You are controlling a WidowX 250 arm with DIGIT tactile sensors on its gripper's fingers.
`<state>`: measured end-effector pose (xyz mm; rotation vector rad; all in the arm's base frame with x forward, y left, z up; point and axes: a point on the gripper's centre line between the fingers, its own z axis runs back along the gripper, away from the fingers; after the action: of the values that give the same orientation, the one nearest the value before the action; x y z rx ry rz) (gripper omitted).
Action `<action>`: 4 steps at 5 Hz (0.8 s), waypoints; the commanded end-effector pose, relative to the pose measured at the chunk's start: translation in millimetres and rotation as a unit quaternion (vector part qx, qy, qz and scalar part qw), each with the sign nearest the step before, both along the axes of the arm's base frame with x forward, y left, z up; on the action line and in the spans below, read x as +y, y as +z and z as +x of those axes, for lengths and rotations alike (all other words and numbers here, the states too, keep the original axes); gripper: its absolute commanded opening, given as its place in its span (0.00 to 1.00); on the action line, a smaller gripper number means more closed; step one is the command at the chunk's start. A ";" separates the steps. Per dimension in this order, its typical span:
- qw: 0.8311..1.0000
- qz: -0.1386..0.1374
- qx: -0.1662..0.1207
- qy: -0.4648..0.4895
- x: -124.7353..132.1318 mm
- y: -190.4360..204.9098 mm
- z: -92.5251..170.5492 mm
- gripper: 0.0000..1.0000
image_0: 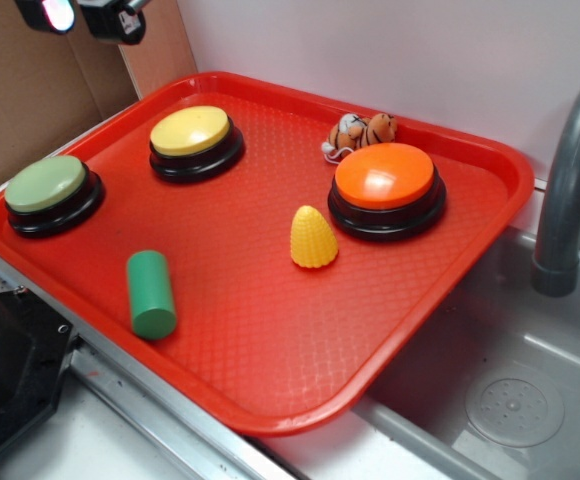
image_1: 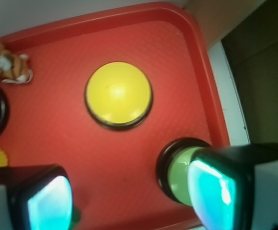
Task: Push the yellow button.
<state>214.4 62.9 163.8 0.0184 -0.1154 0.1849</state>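
Note:
The yellow button is a pale yellow dome on a black base, standing at the back left of the red tray. In the wrist view the yellow button lies ahead of my fingers, near the middle of the frame. My gripper hangs high above the tray's back left corner, cut off by the frame's top edge. Its jaws are open and wide apart, with nothing between them. It touches nothing.
On the tray also stand a pale green button, an orange button, a yellow corn cone, a green cylinder lying down and a small tiger toy. A grey sink with a faucet lies to the right.

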 end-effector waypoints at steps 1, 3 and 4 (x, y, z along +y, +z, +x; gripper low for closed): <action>0.999 0.003 -0.030 -0.015 -16.9 26.2 3.4 1.00; 0.998 -0.007 -0.013 -0.055 -31.3 21.2 16.2 1.00; 0.997 0.008 0.001 -0.076 -49.5 16.2 22.2 1.00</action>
<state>231.9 17.3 166.1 0.0263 -0.0620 0.0428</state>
